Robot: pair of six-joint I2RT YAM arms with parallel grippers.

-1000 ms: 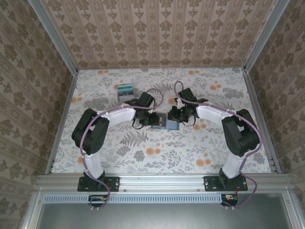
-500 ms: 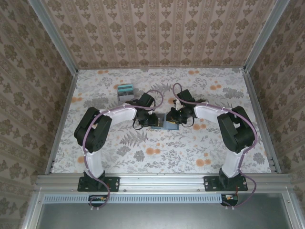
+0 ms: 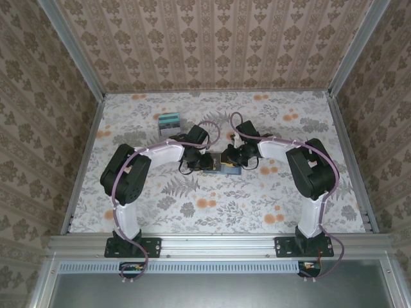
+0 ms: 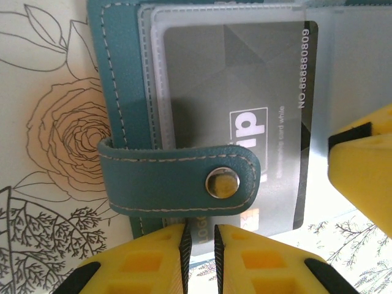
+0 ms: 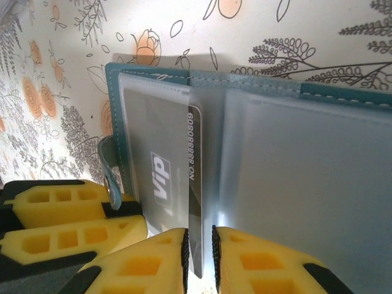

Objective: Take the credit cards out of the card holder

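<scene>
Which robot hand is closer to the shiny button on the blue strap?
Left. The left gripper pinches the card holder edge right beside the snap button; the right gripper is farther away, still open around the grey card at its numbered edge.

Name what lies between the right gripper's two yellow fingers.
One end of the grey rectangular VIP card held in the teal-blue bifold card holder; the right wrist view shows it.

From above, the card holder (image 3: 230, 170) is mostly buried under the left claw (image 3: 207, 162) and right claw (image 3: 232, 157). Close up, its snap strap (image 4: 177, 184) covers some print on the grey card (image 4: 245, 73), and the holder's top edge is cut off.
</scene>
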